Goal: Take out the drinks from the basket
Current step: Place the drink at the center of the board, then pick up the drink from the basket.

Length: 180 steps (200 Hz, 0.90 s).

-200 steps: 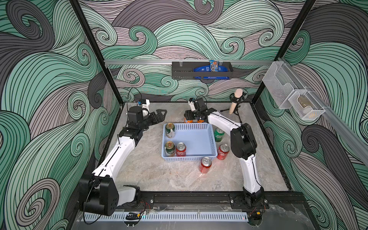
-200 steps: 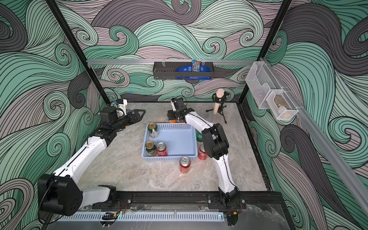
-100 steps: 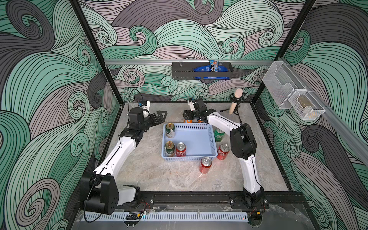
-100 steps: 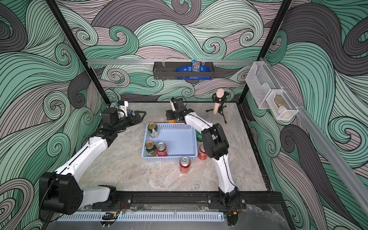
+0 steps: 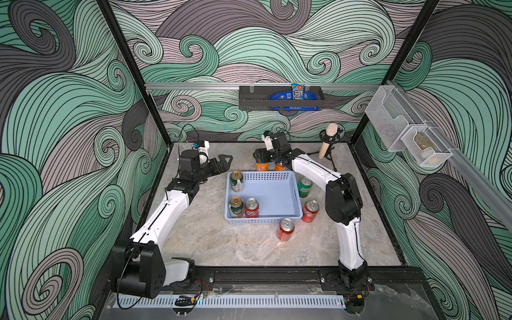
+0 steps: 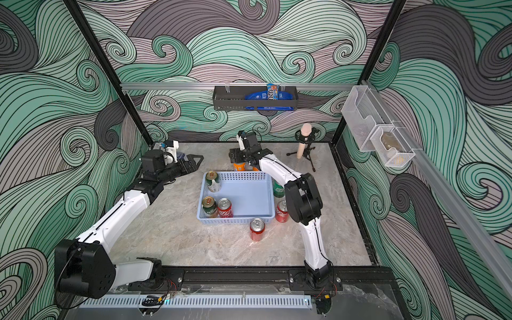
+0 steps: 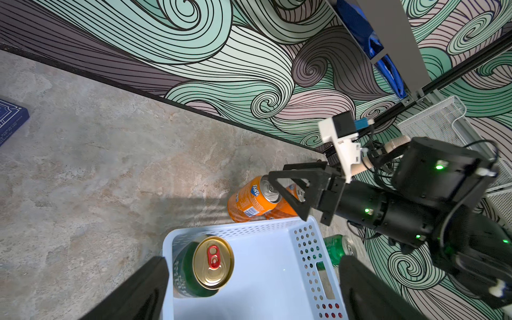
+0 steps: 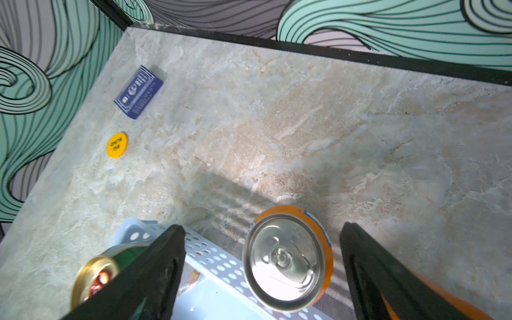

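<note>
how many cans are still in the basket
3 in the basket: the far gold-topped can in its far left corner, the near gold-topped can in its near left corner, the red can beside that. None seems hidden.

We're looking into a robot lab test cell here: swirl-printed wall panels (image 5: 249, 41) boxed in by black frame posts (image 5: 120, 41), a left arm (image 5: 166, 207) and a right arm (image 5: 349, 238) bolted to a front rail (image 5: 263, 278), a marble-look surface (image 5: 221, 243), and a microphone (image 5: 329, 133) on a tripod (image 5: 331, 160) at the back.
</note>
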Each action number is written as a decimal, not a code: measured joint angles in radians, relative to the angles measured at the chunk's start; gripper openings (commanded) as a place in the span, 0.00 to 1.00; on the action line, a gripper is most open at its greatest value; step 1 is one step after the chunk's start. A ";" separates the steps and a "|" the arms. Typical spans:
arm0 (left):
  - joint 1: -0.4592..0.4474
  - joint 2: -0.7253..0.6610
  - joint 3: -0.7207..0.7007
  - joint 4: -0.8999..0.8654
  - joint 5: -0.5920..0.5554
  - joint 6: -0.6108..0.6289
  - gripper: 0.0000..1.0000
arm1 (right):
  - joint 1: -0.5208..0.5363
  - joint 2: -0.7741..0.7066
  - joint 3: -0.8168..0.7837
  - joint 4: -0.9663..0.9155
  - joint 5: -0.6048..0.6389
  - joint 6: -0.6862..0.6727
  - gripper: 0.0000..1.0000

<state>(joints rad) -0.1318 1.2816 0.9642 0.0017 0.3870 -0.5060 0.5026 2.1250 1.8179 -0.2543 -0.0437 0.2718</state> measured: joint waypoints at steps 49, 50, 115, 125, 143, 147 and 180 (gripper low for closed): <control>0.006 0.024 -0.011 -0.010 0.002 0.001 0.99 | 0.010 -0.160 -0.036 0.014 -0.034 -0.014 0.90; 0.005 0.025 -0.011 -0.010 0.002 0.001 0.99 | 0.010 -0.164 -0.039 0.015 -0.035 -0.015 0.90; 0.012 -0.026 -0.099 -0.034 0.014 -0.001 0.99 | 0.045 -0.343 -0.296 0.059 -0.091 -0.045 0.90; 0.012 -0.035 -0.117 -0.038 0.014 -0.001 0.99 | 0.054 -0.370 -0.349 0.071 -0.094 -0.048 0.91; 0.012 -0.042 -0.142 -0.039 0.013 0.000 0.99 | 0.070 -0.428 -0.447 0.098 -0.101 -0.049 0.91; 0.012 -0.042 -0.147 -0.039 0.013 -0.001 0.99 | 0.073 -0.443 -0.472 0.107 -0.105 -0.049 0.92; 0.019 -0.041 -0.163 -0.048 0.018 -0.009 0.99 | 0.079 -0.533 -0.590 0.152 -0.121 -0.040 0.92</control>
<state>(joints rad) -0.1131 1.2404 0.8013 -0.0463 0.4049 -0.5152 0.5816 1.5925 1.2278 -0.1020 -0.1642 0.2314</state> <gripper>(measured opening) 0.986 0.917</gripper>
